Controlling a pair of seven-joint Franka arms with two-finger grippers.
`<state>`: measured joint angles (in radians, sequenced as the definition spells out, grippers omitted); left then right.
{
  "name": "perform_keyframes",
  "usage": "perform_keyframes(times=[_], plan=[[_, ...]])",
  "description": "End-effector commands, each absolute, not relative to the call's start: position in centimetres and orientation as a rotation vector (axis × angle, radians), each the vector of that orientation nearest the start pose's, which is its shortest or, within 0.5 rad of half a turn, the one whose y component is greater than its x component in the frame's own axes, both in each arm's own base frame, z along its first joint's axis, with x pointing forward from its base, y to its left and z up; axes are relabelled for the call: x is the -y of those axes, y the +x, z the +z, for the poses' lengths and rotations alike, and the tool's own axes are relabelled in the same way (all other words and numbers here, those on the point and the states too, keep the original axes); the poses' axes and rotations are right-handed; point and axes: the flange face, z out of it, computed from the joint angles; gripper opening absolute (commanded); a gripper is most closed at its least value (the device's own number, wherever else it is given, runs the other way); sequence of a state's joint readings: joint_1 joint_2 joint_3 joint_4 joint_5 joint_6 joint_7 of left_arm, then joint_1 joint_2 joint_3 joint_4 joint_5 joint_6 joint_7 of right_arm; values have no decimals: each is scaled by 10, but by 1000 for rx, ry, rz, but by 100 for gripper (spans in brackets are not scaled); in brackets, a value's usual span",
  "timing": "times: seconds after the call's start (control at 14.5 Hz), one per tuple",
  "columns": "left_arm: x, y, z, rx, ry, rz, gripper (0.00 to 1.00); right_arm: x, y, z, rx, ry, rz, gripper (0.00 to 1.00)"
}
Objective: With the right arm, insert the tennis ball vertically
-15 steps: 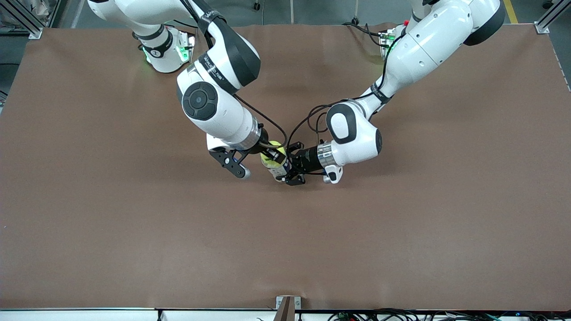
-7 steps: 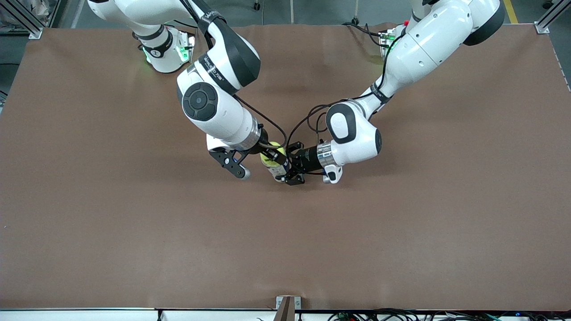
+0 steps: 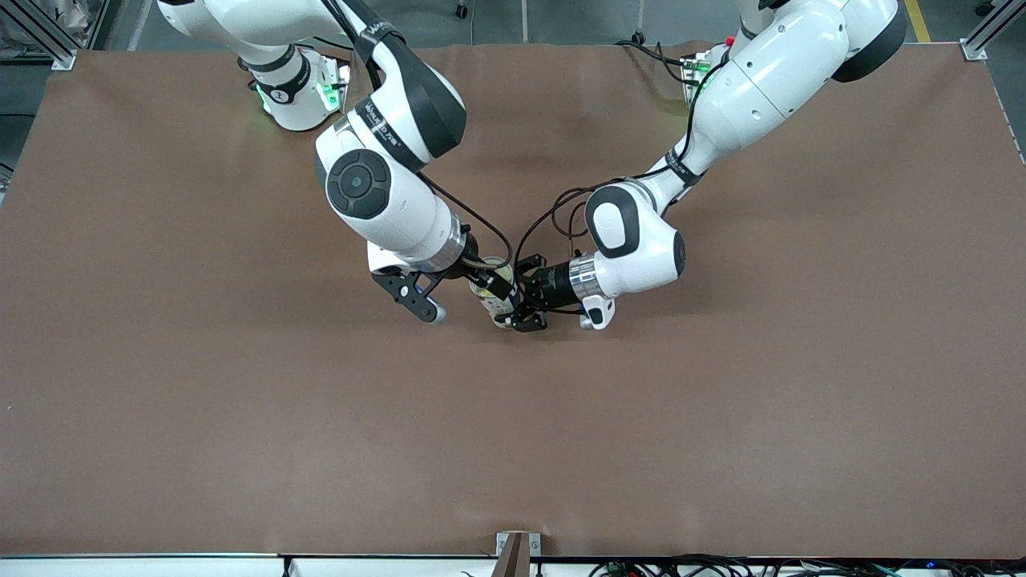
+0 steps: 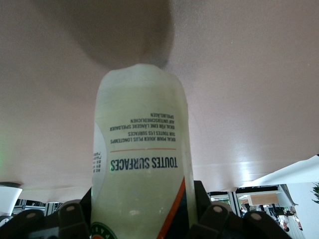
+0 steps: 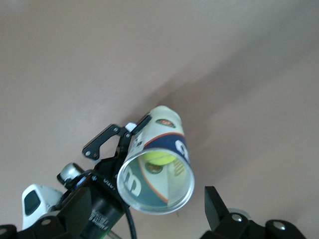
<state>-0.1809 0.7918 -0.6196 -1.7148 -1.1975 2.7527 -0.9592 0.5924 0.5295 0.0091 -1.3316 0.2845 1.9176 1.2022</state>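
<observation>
From the front view, the left gripper (image 3: pixel 521 308) pinched a clear cylindrical plastic tennis-ball can (image 3: pixel 495 298) in the air above the brown matte tabletop (image 3: pixel 721 417) near its middle. The right gripper (image 3: pixel 490 280) hung over the can's mouth, though its fingers were hard to make out there.

In the left wrist view, the can's (image 4: pixel 142 169) translucent wall with printed lettering sat between dark fingers (image 4: pixel 212 219) pressed against its sides.

In the right wrist view, the right gripper's black fingers (image 5: pixel 215 204) stood spread wide and empty over the can's open round rim (image 5: pixel 155 180). A yellow-green fuzzy tennis ball (image 5: pixel 158 157) lay inside the can, apparently at its bottom.
</observation>
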Motion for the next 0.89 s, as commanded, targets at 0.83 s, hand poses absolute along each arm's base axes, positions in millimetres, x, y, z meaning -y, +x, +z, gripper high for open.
perform_keyframes(times=[0.83], plan=[[436,514,189,-1521,1540,-805,74,-117,568,514,-276,-3043,347,100]])
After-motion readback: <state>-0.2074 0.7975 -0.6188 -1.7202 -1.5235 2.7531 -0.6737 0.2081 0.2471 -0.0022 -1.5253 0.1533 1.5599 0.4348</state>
